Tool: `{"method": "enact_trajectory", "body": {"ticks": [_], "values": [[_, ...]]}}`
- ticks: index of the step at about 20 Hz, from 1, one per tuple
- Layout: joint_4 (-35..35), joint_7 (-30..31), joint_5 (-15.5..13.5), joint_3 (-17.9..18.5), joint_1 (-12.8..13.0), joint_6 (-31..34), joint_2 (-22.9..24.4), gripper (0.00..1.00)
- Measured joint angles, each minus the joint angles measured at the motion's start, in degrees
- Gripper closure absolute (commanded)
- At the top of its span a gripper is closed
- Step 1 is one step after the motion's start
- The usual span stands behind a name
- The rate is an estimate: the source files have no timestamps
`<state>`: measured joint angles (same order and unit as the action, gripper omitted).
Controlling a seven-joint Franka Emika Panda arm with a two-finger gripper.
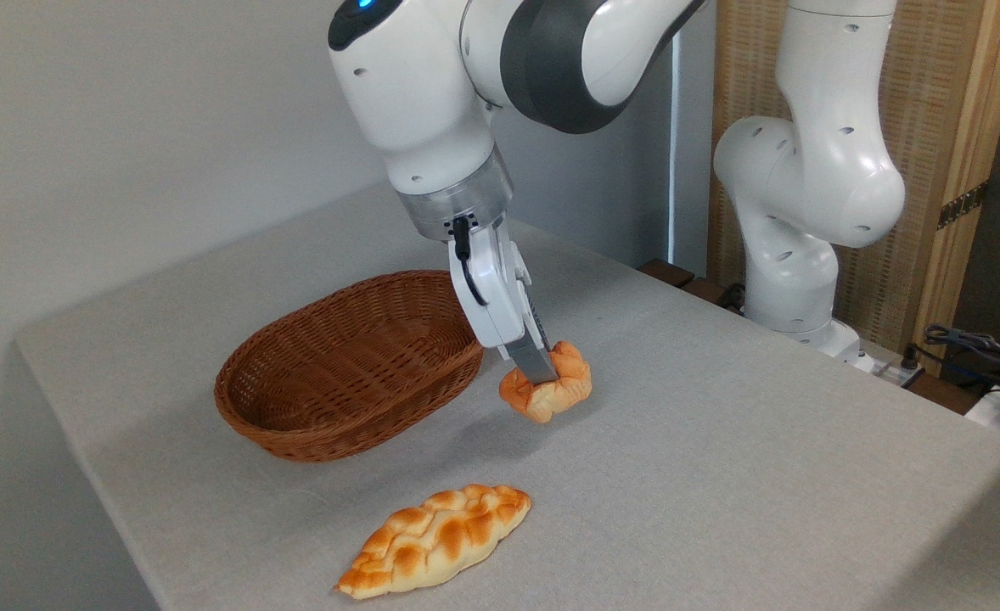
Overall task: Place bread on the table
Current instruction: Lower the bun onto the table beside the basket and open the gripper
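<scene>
end effector (542,367) clamped on bread (548,391) | held above table (721,441) | beside basket (347,365)

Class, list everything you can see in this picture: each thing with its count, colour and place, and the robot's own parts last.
bun: one, orange-golden, held just right of the basket, above the table
basket: one, brown wicker, left of centre on the table
braided loaf: one, golden, flat on the table near the front edge
table: one, light grey, fills the lower picture
cables: a few, dark, far right
gripper: one, white with grey fingers, shut on the bun
arm: one, white and grey, base at back right
</scene>
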<state>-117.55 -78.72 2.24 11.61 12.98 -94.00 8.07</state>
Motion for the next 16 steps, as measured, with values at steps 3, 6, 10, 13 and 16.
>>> {"method": "enact_trajectory", "body": {"ticks": [3, 6, 10, 13, 16], "values": [[-1.1, 0.0, 0.0, 0.0, 0.0, -1.9, 0.0, 0.0], [-1.8, 0.0, 0.0, 0.0, 0.0, -2.9, 0.0, 0.0], [-1.9, 0.0, 0.0, 0.0, 0.0, -2.9, 0.0, 0.0], [-1.9, 0.0, 0.0, 0.0, 0.0, -2.9, 0.0, 0.0], [-1.7, 0.1, 0.0, 0.0, 0.0, -3.1, 0.1, 0.0]]}}
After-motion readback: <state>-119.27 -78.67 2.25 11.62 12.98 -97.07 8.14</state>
